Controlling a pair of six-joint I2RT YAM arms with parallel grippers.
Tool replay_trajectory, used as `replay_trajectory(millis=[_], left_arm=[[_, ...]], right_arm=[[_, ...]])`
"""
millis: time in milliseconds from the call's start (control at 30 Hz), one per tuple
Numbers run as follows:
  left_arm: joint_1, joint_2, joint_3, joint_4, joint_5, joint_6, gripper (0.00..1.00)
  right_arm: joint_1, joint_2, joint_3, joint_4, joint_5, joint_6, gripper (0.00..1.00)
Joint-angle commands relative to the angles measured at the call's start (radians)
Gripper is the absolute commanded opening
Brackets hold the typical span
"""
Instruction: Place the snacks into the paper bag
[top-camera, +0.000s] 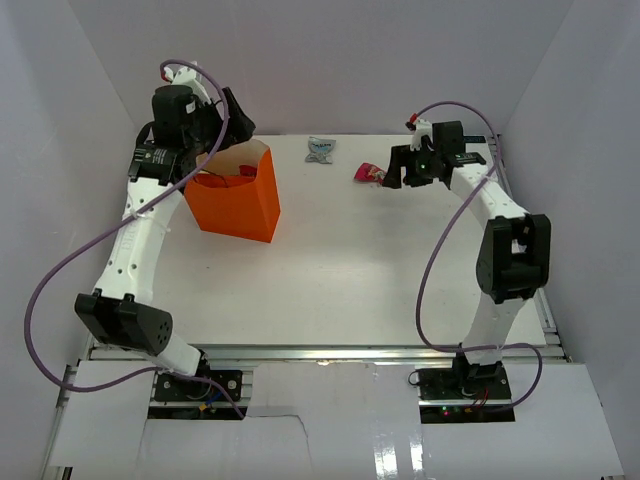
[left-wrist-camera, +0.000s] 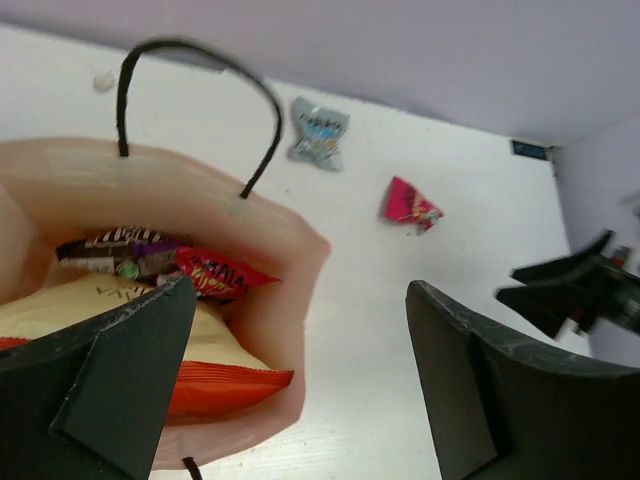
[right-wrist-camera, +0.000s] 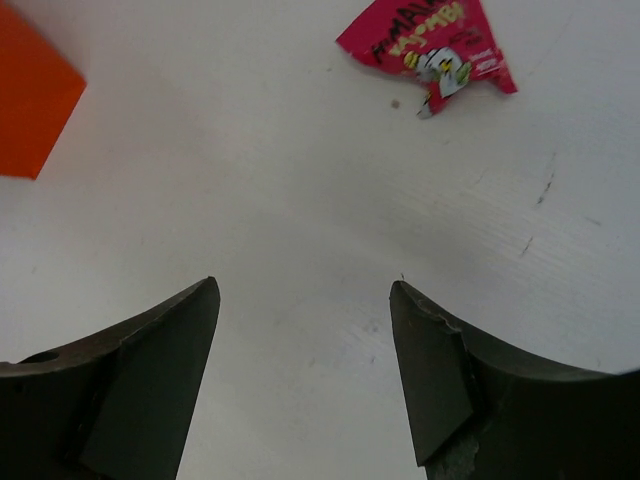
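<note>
Two snacks lie loose on the desk (top-camera: 350, 270): a magenta packet (right-wrist-camera: 430, 45) and a pale blue packet (left-wrist-camera: 318, 132), both toward the far edge and apart from the paper bag (top-camera: 240, 210), which stands upright at the far left. My right gripper (right-wrist-camera: 302, 292) hangs over bare desk just short of the magenta packet, jaws spread and holding nothing. My left gripper (left-wrist-camera: 298, 300) hovers over the bag's mouth, likewise released and empty. Both packets look light, thin and crinkly, so I expect them to slide on the smooth desk and buckle under a hard squeeze. I would pinch the magenta one across its flat middle or by a crimped end, where the film is stiffest. The bag is only paper and looks easy to push over, so drops should come from above, clear of its black loop handle (left-wrist-camera: 190, 60). The overhead view gives me the layout and shows both arms, but not what is in the bag. The left wrist view looks straight into it: a cream and orange chip bag (left-wrist-camera: 230, 350), a dark candy bar (left-wrist-camera: 120, 245) and a red packet (left-wrist-camera: 215, 275) lie inside. The right wrist view best shows the magenta packet's creased, torn-looking corner.
</note>
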Motion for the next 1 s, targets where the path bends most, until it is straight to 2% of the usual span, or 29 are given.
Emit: replay_trajectory(millis=[0,100,133,167,200,233,333,367,467,633,733,967], left_arm=[[0.005,-0.148,-0.049,0.097,0.143,0.039,0.97],[0.005,-0.303,-0.201,0.180,0.250,0.019,0.98],[0.003,-0.387,-0.311,0.215,0.264,0.008,0.98],[0.005,-0.429,-0.364,0.224,0.273,-0.001,0.98],[0.005,-0.470,-0.411,0.226,0.273,-0.021,0.98],[0.003,-0.512,-0.504,0.223,0.264,-0.034,0.98],[0.005,-0.678,-0.659,0.195,0.229,-0.082,0.98],[0.003,-0.751,-0.689,0.180,0.217,-0.091,0.98],[0.005,-0.842,-0.778,0.117,0.165,-0.124,0.98],[0.005,-0.945,-0.855,0.074,0.151,-0.165,0.98],[0.005,-0.943,-0.883,0.076,0.166,-0.176,0.98],[0.005,-0.914,-0.901,0.091,0.195,-0.186,0.98]], right_arm=[[0.041,0.120,0.176,0.045,0.167,0.144,0.76],[0.087,0.249,0.301,0.022,0.107,0.027,0.80],[0.101,0.281,0.421,-0.019,0.013,-0.228,0.81],[0.111,0.351,0.488,-0.083,-0.027,-0.373,0.87],[0.125,0.384,0.546,-0.192,-0.034,-0.490,0.93],[0.128,0.411,0.636,-0.228,-0.016,-0.661,0.97],[0.128,0.482,0.686,-0.266,0.066,-0.871,0.97],[0.127,0.494,0.674,-0.263,0.089,-0.990,0.97],[0.127,0.525,0.668,-0.251,0.150,-1.136,0.97],[0.125,0.622,0.755,-0.245,0.185,-1.157,1.00],[0.127,0.662,0.795,-0.210,0.192,-1.120,1.00],[0.127,0.725,0.780,-0.151,0.216,-1.077,0.82]])
